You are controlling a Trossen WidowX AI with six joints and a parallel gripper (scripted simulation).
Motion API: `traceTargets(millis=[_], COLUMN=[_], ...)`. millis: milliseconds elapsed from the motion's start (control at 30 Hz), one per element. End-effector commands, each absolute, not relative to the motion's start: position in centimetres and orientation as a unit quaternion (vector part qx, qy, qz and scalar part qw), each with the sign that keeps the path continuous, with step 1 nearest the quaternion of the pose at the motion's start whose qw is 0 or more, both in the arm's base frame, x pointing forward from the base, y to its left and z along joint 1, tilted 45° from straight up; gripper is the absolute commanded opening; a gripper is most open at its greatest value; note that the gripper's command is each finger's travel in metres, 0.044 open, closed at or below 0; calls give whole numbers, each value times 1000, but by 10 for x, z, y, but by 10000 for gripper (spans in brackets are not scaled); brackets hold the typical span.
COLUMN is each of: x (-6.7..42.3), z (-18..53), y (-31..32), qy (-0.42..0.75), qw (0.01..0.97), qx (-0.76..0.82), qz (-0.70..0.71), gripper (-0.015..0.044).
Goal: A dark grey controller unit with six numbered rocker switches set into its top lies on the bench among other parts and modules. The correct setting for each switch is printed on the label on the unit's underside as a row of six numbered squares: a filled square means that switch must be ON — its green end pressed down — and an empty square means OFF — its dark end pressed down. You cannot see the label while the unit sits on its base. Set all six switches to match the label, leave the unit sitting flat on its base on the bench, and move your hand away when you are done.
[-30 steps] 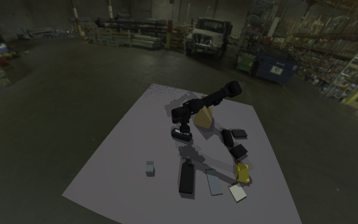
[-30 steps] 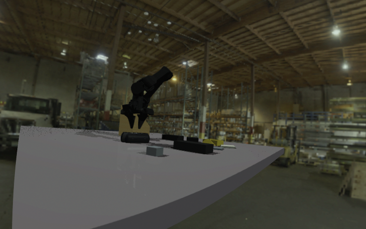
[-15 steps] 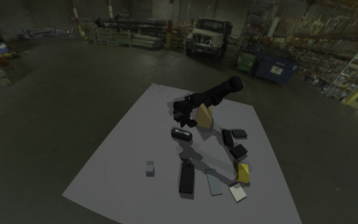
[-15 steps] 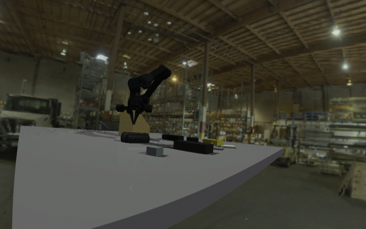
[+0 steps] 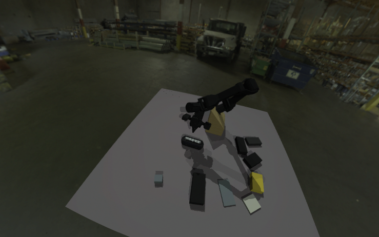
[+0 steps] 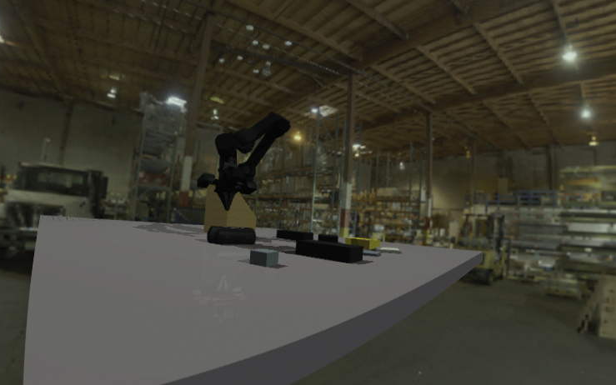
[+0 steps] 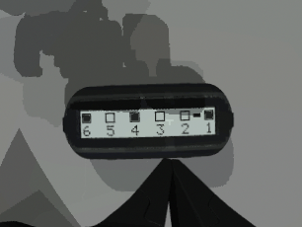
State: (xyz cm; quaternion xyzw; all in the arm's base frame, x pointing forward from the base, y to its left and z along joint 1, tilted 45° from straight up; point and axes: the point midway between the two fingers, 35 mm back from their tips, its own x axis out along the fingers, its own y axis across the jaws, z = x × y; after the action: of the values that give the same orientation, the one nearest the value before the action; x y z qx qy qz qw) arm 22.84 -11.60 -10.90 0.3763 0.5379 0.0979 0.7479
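Note:
The dark grey controller unit [image 5: 192,142] [image 6: 231,235] [image 7: 147,122] lies upside down on the grey bench [image 5: 120,176], with its white label facing up. In the wrist view the label's squares 6, 4 and 1 look filled, and 5, 3 and 2 look empty. The switches are hidden underneath. My gripper [image 5: 193,129] [image 6: 227,206] [image 7: 170,166] is shut with the fingertips together and nothing between them. It points down and hangs a little above the unit, at the label's long edge.
A tan wedge block [image 5: 216,123] [image 6: 238,215] stands just behind the unit. A small grey cube [image 5: 158,178], a long black block [image 5: 197,189], a grey-blue plate [image 5: 226,192], a pale plate [image 5: 251,203], a yellow block [image 5: 257,182] and three black modules [image 5: 252,160] lie nearer the front and right.

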Motion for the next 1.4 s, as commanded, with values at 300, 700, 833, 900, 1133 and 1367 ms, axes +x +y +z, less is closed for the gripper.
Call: traceTargets(millis=[300, 700, 833, 900, 1133, 1367], x=[228, 235, 242, 245, 254, 255], z=[-109, -118, -128, -133, -149, -151], y=[-116, -123, -131, -134, -142, -143], qy=[537, 569, 593, 599, 588, 585], qw=[750, 669, 559, 498, 272, 250], qx=[374, 477, 576, 617, 706, 710], qz=[99, 27, -65, -113, -285, -302], gripper=[0, 157, 263, 315, 440, 440])
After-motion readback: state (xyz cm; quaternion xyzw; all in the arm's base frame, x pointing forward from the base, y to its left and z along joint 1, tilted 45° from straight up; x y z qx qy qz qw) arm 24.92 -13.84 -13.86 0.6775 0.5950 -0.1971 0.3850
